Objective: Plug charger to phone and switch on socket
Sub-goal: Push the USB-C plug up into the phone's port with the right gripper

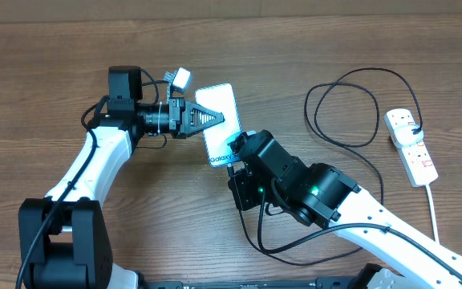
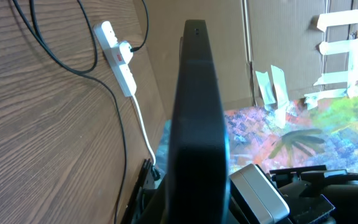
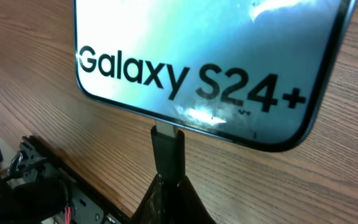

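1. Right gripper point(image 1: 233, 163) is clamped shut on the small black plug tip point(image 3: 168, 152) of the long thin black charger cable. That tip sits directly ahead of its fingers, right at the bottom edge of the slim black-edged smartphone with the light blue "Galaxy S24+" screen point(image 3: 216, 50).
2. A sliver of bare metal shows between plug and phone, so I'd call it entering the port, not fully home.
3. Left gripper point(image 1: 208, 119) is closed too, its tips lying over the screen from the side opposite the right gripper. Pinning the phone or merely resting on it, I cannot tell.
4. The cable's other end looks done: a white charger plug sits in the white oblong 2-outlet power strip point(image 1: 411, 146), well apart from both grippers, out past the right arm.
5. What's left, by my reading, is 2 jobs: press the plug home, then flip the switch. The strip's red switch marks are too small to read as on or off.
6. In the way: slack cable loops sprawl on the brown wooden table point(image 1: 54, 48) between the grippers and the strip, and the strip's white cord trails back towards the robot. Both grippers are occupied, so 1 must let go to reach the switch.
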Motion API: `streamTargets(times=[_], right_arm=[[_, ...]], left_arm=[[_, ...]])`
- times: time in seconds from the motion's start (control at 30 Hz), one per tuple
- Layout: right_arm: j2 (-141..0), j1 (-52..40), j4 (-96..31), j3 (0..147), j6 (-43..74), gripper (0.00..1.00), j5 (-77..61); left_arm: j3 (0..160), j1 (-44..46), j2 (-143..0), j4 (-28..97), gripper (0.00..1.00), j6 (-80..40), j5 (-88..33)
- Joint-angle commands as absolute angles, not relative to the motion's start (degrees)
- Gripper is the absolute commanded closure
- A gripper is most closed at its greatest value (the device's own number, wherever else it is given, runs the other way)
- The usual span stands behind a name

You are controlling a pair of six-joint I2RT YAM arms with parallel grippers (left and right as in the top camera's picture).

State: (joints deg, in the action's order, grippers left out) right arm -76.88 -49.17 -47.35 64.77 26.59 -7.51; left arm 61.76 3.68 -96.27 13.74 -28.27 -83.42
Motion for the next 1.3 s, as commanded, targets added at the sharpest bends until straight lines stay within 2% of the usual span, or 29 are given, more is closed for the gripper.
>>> streamTargets(times=[0.0,0.67,1.1,1.17,1.27], right_arm=[[-76.6,-49.4,-46.3,66.5,26.7,0.96,-7.5],[-76.6,-49.4,-43.1,66.5,26.5,0.96,1.0],[-76.6,-49.4,-39.4,67.5,23.9,0.96,2.5],[-76.6,-49.4,-39.5,67.5,24.0,0.95,2.5],[-76.6,-49.4,-39.7,67.5,25.7,0.87,2.3]], left_arm=[[62.0,3.8,-96.4,13.7,0.96,-27.0,-87.0],[62.0,3.8,-96.4,13.7,0.96,-23.3,-86.9],[62.0,3.8,-96.4,19.5,0.96,-19.3,-86.6],[62.0,3.8,-96.4,19.5,0.96,-19.2,-86.5],[62.0,3.7,-96.4,19.5,0.96,-19.2,-85.6]])
